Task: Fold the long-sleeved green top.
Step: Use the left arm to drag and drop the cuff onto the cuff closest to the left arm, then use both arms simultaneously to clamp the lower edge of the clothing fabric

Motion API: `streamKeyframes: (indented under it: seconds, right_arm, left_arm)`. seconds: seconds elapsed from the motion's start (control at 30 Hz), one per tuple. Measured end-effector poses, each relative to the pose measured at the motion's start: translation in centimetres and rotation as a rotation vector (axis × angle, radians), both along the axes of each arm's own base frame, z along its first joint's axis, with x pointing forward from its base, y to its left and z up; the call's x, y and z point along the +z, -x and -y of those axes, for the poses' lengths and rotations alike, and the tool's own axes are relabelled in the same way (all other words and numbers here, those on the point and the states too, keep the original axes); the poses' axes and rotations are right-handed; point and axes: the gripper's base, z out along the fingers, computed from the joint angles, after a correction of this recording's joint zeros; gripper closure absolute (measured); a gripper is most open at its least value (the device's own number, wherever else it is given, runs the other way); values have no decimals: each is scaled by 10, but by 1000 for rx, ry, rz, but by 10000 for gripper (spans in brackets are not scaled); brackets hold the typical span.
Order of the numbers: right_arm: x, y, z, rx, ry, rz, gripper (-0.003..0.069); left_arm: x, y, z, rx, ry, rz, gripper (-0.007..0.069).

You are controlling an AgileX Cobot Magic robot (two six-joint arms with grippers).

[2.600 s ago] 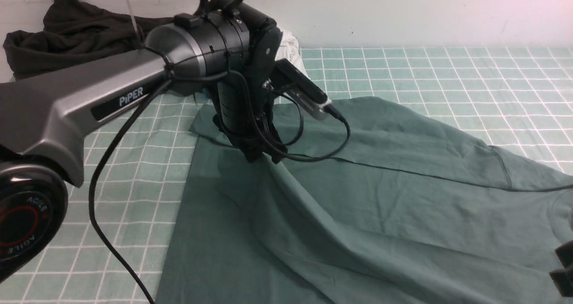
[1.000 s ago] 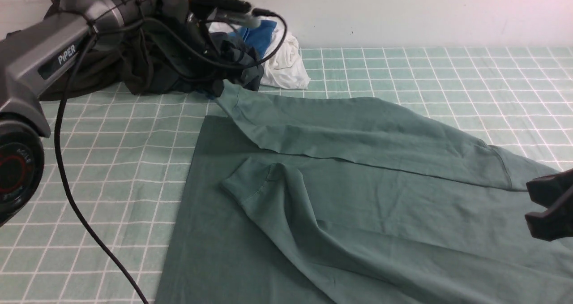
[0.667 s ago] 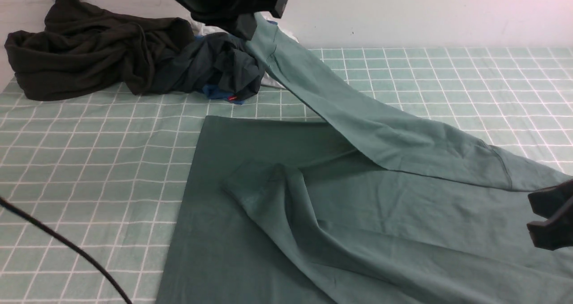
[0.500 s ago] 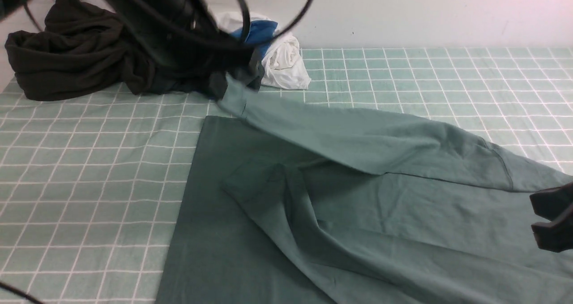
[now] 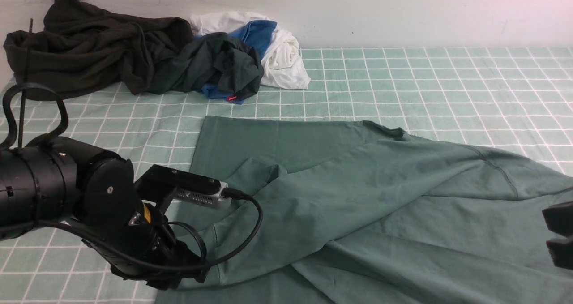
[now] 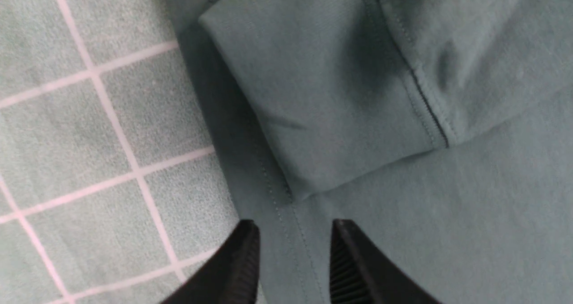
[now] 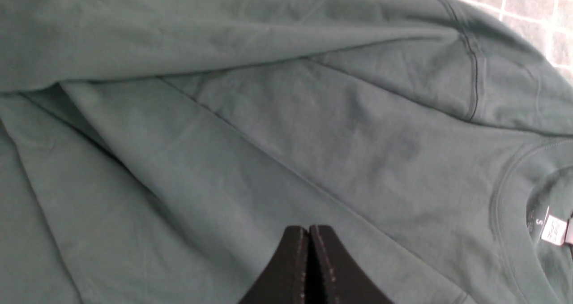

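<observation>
Sleeve (image 5: 340, 183) dropped across green long-sleeved top (image 5: 250, 138); left claw (image 6: 294, 230) released, right claw (image 7: 309, 232) clenched

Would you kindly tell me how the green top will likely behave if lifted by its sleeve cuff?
Probably floppy: the green top lies in soft folds and creases. Lifted by the cuff, the sleeve would likely hang and trail, the rest dragging after. The doubled, stitched cuff looks easy to pinch.

Even soft light, faint shadows (wrist views slightly blurred).

Only "S" is legible, inside the collar (image 7: 498, 197) of the green long-sleeved top (image 7: 268, 138).
</observation>
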Motion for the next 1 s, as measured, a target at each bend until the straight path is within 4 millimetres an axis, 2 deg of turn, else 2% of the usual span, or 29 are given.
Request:
streamKeyframes:
  seconds: [0.03, 0.07, 0.13, 0.23, 0.33, 0.37, 0.4, 0.43, 0.53, 0.63, 0.83, 1.0]
  right_arm:
    - [0, 0, 0, 1, 1, -5, 673]
    - [-3, 4, 0, 13, 7, -53, 673]
    - [-6, 9, -1, 37, 8, -110, 673]
    - [-8, 19, -8, 115, -39, -200, 673]
    - [-8, 28, -17, 223, -94, -263, 673]
    - [-8, 32, -22, 291, -107, -280, 673]
    - [-8, 32, -23, 300, -110, -280, 673]
    - [-7, 36, -28, 372, -128, -284, 673]
    - [-6, 38, -33, 441, -133, -264, 673]
    - [-5, 36, -35, 453, -135, -238, 673]
    - [-4, 35, -35, 451, -136, -228, 673]
    - [-4, 35, -35, 451, -143, -228, 673]
  left_arm:
    - [0, 0, 0, -4, -1, 1, 342]
    - [4, 4, 0, -37, -5, -4, 274]
    - [9, 11, 2, -102, -19, -20, 207]
    - [19, 36, 13, -291, -65, -91, 139]
    - [16, 58, 24, -472, -108, -157, 123]
    - [9, 69, 27, -562, -125, -181, 121]
    - [8, 70, 28, -569, -127, -184, 121]
    - [-1, 82, 32, -686, -148, -204, 121]
    - [-18, 95, 39, -842, -167, -193, 121]
    - [-27, 97, 45, -927, -190, -166, 121]
    - [-43, 94, 50, -971, -219, -195, 121]
    - [-45, 97, 55, -1021, -251, -209, 139]
